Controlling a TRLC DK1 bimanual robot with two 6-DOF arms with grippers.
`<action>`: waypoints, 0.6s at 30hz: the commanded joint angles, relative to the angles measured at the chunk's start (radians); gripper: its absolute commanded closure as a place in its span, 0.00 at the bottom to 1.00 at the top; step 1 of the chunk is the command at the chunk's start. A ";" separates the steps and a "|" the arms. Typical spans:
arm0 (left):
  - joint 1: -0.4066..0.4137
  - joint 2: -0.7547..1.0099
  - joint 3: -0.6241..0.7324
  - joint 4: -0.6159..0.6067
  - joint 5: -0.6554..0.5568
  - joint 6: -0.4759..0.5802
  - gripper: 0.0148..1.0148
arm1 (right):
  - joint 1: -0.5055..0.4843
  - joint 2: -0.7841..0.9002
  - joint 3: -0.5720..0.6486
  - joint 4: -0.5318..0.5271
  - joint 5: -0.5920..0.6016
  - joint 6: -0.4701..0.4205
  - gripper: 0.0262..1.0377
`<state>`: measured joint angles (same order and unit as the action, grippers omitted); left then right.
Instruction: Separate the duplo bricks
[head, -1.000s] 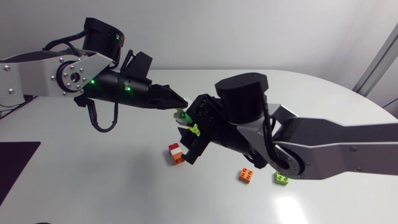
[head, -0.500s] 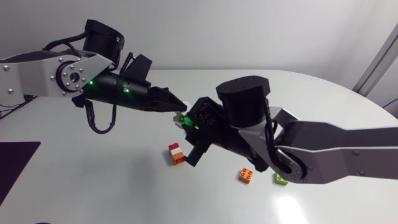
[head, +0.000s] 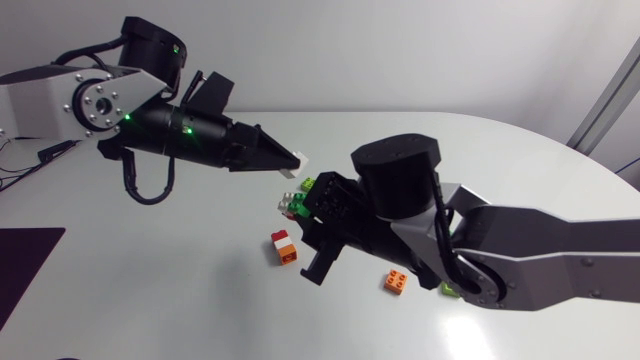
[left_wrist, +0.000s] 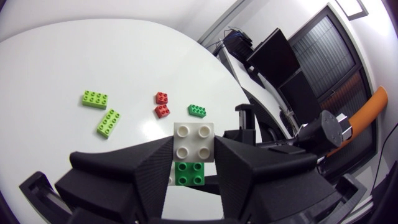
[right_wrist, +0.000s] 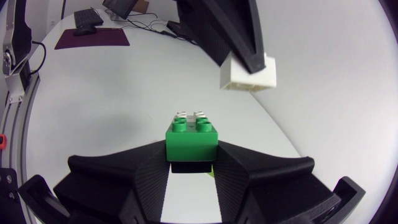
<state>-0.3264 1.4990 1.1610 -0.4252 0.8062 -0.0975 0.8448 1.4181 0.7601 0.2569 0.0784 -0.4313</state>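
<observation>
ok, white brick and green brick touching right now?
Apart. Right wrist view shows open background between the white brick, held by the left gripper, and the green brick in the right gripper.

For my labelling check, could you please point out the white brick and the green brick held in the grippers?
white brick (left_wrist: 193, 142), left wrist view, studded top.
green brick (right_wrist: 191, 144), right wrist view, front face.
</observation>
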 joint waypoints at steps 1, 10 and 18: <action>0.041 -0.037 0.054 -0.026 0.008 0.027 0.70 | 0.007 -0.002 -0.027 -0.011 -0.002 -0.014 0.75; 0.128 0.049 0.037 -0.138 -0.360 0.364 0.69 | -0.079 -0.104 -0.047 -0.097 -0.080 0.000 0.75; 0.109 0.210 -0.057 -0.129 -0.518 0.513 0.69 | -0.116 -0.154 -0.051 -0.154 -0.149 0.025 0.75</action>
<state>-0.2031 1.6630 1.1412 -0.5468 0.3038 0.3630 0.7326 1.2778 0.7319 0.1226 -0.0597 -0.4263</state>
